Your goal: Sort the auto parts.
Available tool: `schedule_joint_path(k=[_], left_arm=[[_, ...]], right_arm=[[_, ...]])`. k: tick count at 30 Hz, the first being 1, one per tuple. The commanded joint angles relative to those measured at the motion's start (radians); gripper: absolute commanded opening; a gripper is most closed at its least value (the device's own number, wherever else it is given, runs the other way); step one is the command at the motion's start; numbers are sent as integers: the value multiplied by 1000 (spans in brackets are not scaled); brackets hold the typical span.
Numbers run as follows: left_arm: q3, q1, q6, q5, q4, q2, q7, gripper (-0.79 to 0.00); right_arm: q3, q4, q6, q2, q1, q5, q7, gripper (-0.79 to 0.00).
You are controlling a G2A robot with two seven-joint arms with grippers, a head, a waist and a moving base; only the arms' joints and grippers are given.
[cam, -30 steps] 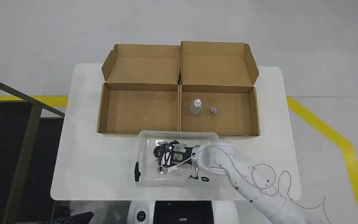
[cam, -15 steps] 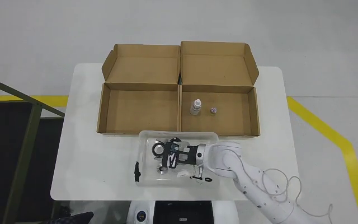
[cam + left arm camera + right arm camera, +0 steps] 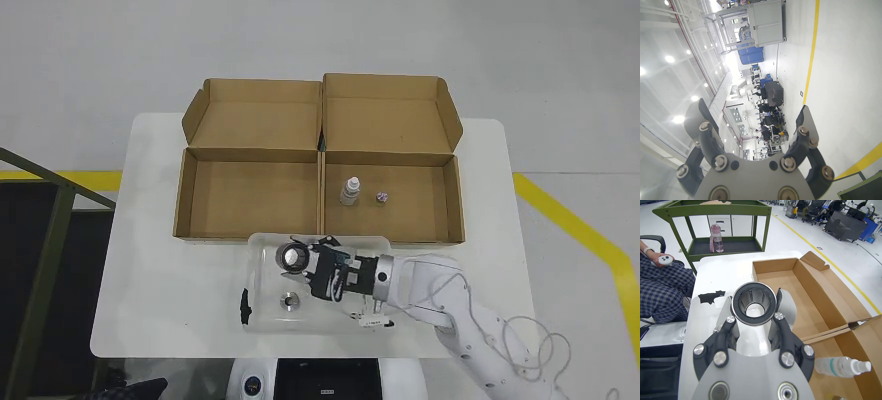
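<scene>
My right gripper (image 3: 754, 306) is shut on a hollow steel cylinder bearing (image 3: 754, 307) with a black rim, held end-on above the clear plastic bin (image 3: 262, 250). From above, the bearing (image 3: 294, 257) hangs over the bin's far left part, in front of the left cardboard box (image 3: 248, 198). A small round metal part (image 3: 290, 300) still lies in the bin, and a black piece (image 3: 243, 307) sticks to its left wall. My left gripper (image 3: 753, 113) is open, pointing about level into the hall with nothing between its fingers.
The right cardboard box (image 3: 400, 200) holds a small spray bottle (image 3: 349, 189) and a little round part (image 3: 380, 197). The spray bottle (image 3: 840, 366) is well below and beyond my right wrist. A green cart (image 3: 719, 228) stands beyond the table.
My right gripper has lifted out of the bin with the cylinder bearing and moved toward the bin's far side, nearer the cardboard boxes.
</scene>
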Motion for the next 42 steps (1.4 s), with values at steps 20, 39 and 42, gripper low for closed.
schedule_joint_path(k=[20, 39, 42], left_arm=[[0, 0, 0, 0, 0, 0, 0, 0], [0, 0, 0, 0, 0, 0, 0, 0], [0, 0, 0, 0, 0, 0, 0, 0]], right_arm=[[247, -57, -47, 38, -116, 189, -119, -785], [380, -97, -94, 59, -202, 246, -183, -785], [381, -105, -95, 60, -207, 246, -185, -785]])
